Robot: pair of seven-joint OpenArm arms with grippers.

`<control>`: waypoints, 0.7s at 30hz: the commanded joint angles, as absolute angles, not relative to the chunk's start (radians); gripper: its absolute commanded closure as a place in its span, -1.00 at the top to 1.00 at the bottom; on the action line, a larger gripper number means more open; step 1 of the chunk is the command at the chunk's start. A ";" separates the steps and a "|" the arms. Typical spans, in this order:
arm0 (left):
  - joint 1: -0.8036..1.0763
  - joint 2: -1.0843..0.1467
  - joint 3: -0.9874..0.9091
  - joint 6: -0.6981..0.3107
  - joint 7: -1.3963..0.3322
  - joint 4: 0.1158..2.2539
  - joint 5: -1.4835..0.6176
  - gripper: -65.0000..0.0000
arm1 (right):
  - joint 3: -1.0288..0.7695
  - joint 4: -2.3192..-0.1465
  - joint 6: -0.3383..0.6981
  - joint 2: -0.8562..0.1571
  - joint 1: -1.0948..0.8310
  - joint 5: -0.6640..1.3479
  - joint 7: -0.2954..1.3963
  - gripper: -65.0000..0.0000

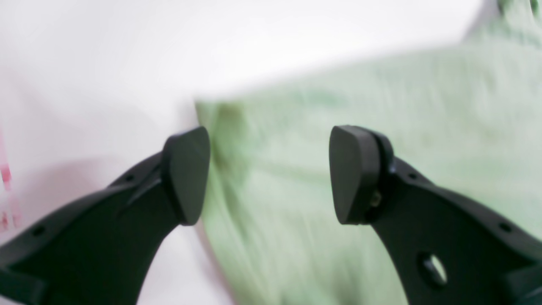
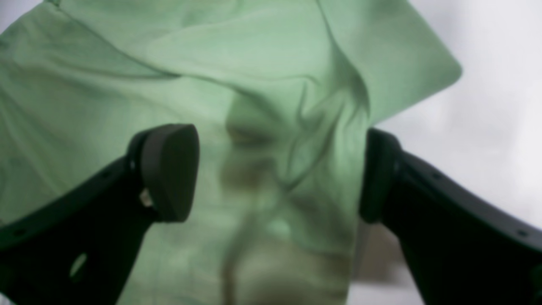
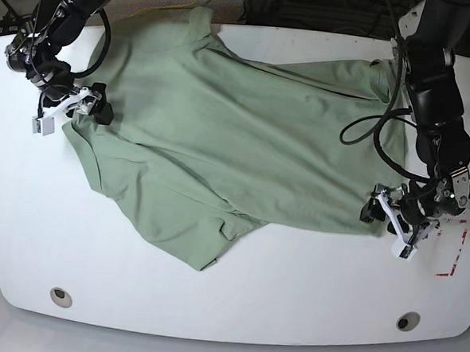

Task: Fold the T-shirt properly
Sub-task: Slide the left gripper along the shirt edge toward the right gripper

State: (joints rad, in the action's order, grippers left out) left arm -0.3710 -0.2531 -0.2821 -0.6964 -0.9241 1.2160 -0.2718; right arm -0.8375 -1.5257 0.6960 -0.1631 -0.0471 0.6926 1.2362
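Observation:
The pale green T-shirt [image 3: 221, 135] lies spread and wrinkled across the white table [image 3: 292, 291], one corner pointing toward the front. My left gripper [image 3: 387, 228] sits at the shirt's right edge. In the left wrist view its jaws [image 1: 271, 176] stand open over the edge of the T-shirt [image 1: 381, 93] with nothing pinched between the pads. My right gripper [image 3: 73, 112] is at the shirt's left edge. In the right wrist view it [image 2: 279, 173] is wide open, with a bunched fold of T-shirt [image 2: 84, 84] showing in the gap beyond the pads.
Red tape marks [image 3: 454, 253] lie on the table near the left gripper. Two round holes [image 3: 62, 296] [image 3: 406, 320] sit near the table's front edge. Black cables loop along the right-hand arm [image 3: 373, 129], and more clutter lies behind the table's back edge.

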 commanded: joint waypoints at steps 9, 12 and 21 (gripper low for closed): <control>-0.038 -0.289 -0.285 -0.698 -1.204 1.781 -0.564 0.27 | -0.842 -1.541 0.698 -0.176 -0.036 0.714 1.274 0.61; 0.073 -0.289 -0.285 -0.698 -1.204 1.847 -0.570 0.27 | -0.842 -1.541 0.698 -0.176 -0.036 0.714 1.274 0.61; 0.275 -0.326 -0.268 -0.698 -1.204 1.882 -0.576 0.26 | -0.842 -1.540 0.698 -0.176 -0.036 0.713 1.274 0.61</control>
